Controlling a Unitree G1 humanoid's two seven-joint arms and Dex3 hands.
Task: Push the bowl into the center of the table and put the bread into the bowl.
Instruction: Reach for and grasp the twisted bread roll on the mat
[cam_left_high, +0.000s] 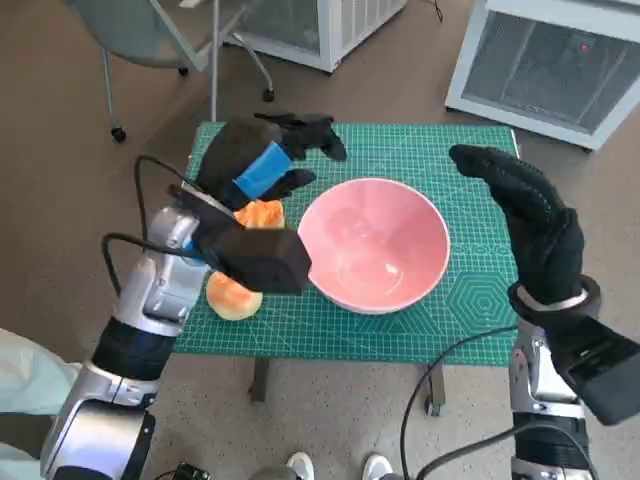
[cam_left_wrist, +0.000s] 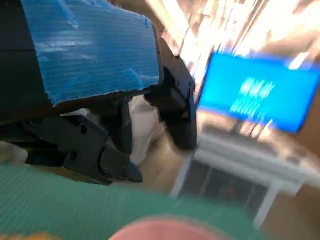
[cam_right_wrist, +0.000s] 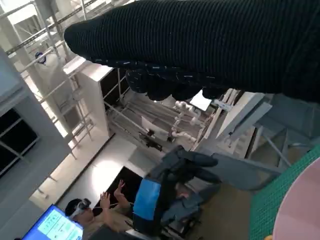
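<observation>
Bread (cam_left_high: 240, 280) sits nearest me on the green mat (cam_left_high: 400, 325), two orange-brown pieces close to the mat's left edge, partly hidden under my left wrist and the black camera box strapped to it. My left hand (cam_left_high: 262, 160) hangs above and just beyond the bread, its blue-taped back up, its black fingers (cam_left_high: 312, 135) spread and reaching toward the far side of the mat; it holds nothing and touches neither the bread nor the bowl. The left wrist view, blurred, shows those fingers (cam_left_wrist: 175, 107) apart in the air over the mat (cam_left_wrist: 75, 205), with a sliver of pink rim (cam_left_wrist: 165, 229) at the picture's lower edge.

The pink bowl (cam_left_high: 375, 243) stands upright just beside the bread, near the middle of the mat, and has nothing in it. My right hand (cam_left_high: 525, 215), in its black knitted glove, is raised on the bowl's other side, apart from its rim, fingers loosely extended and gripping nothing. From behind that glove (cam_right_wrist: 210, 45) I can see my left hand (cam_right_wrist: 172, 182) across the bowl's edge (cam_right_wrist: 302, 207), and beyond it a person seated by a blue screen (cam_right_wrist: 52, 227).

Past the mat's far edge are chair legs on casters (cam_left_high: 115, 130) and two white cabinets (cam_left_high: 545, 60) on the floor.
</observation>
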